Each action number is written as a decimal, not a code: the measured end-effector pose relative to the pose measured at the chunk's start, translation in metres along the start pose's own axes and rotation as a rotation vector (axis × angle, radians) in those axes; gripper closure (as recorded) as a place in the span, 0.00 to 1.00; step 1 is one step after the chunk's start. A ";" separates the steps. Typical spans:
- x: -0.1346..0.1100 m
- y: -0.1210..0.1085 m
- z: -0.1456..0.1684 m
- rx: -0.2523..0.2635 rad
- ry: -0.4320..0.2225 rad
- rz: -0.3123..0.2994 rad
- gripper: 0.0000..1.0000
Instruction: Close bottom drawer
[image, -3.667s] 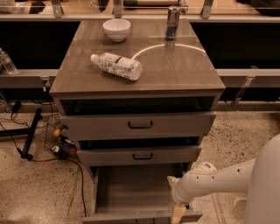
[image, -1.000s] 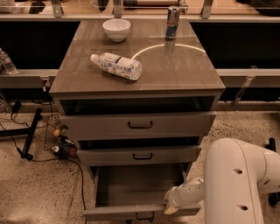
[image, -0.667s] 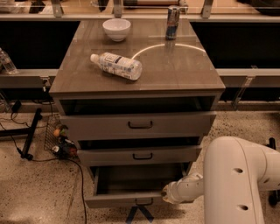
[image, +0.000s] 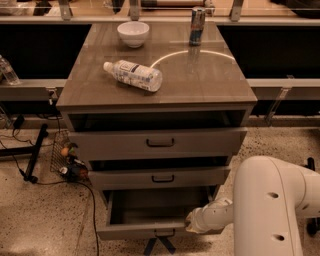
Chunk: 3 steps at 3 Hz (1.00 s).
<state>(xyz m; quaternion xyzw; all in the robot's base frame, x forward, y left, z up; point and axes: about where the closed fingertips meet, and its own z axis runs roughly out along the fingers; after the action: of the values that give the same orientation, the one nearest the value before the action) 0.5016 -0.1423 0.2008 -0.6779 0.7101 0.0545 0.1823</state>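
Observation:
The bottom drawer (image: 135, 231) of the grey-taupe cabinet (image: 160, 95) stands partly open, its plain front low in the view with a small black centre pull (image: 164, 233). Its inside looks empty. My gripper (image: 190, 227) is at the right part of the drawer front, pressed against its top edge, at the end of my white arm (image: 270, 200) that reaches in from the lower right. The two drawers above (image: 160, 142) are also slightly pulled out.
On the cabinet top lie a plastic bottle (image: 133, 75) on its side, a white bowl (image: 133, 33) and a can (image: 197, 19). Cables and a wire basket (image: 67, 160) sit on the floor at the left. A black stand (image: 35, 152) leans there.
The bottom drawer has slid inward, showing less of its inside than before. My gripper has moved with the drawer front toward the cabinet.

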 end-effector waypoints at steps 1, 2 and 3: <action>0.001 -0.003 -0.015 0.021 -0.005 -0.003 0.30; 0.005 -0.009 -0.036 0.048 -0.001 -0.002 0.07; 0.017 -0.006 -0.056 0.051 0.025 0.001 0.06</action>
<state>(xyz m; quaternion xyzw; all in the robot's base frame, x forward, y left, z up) 0.4967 -0.1769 0.2485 -0.6732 0.7139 0.0277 0.1906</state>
